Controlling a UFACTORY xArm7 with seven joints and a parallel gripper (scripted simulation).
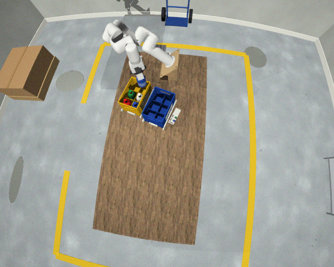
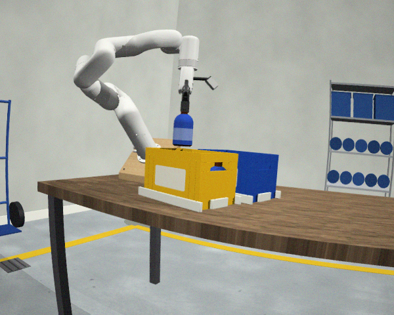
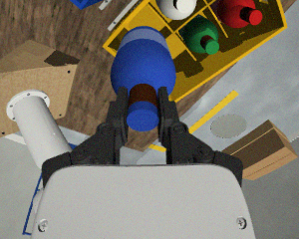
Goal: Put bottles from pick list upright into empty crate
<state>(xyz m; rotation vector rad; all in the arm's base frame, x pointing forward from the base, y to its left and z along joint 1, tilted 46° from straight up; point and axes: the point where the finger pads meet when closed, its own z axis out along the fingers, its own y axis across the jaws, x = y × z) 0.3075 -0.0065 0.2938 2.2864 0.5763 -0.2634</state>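
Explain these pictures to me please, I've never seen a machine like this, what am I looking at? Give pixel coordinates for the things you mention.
It's a white robot arm [image 1: 157,54] [image 2: 129,115] mounted on a wooden table [image 1: 150,172] [image 2: 292,216]. One picture looks down from above, one from the side, and one from near the arm's wrist, towards its jaws [image 2: 184,111]. The black jaws are shut on the neck of a blue bottle [image 1: 141,83] [image 2: 182,130] [image 3: 144,65], holding it above a yellow crate [image 1: 122,104] [image 2: 194,169] [image 3: 229,70]. Inside stand red, green, white and blue bottles. Beside it is a blue crate [image 1: 154,119] [image 2: 258,172] with no bottles in it, then a paper strip [image 1: 177,112].
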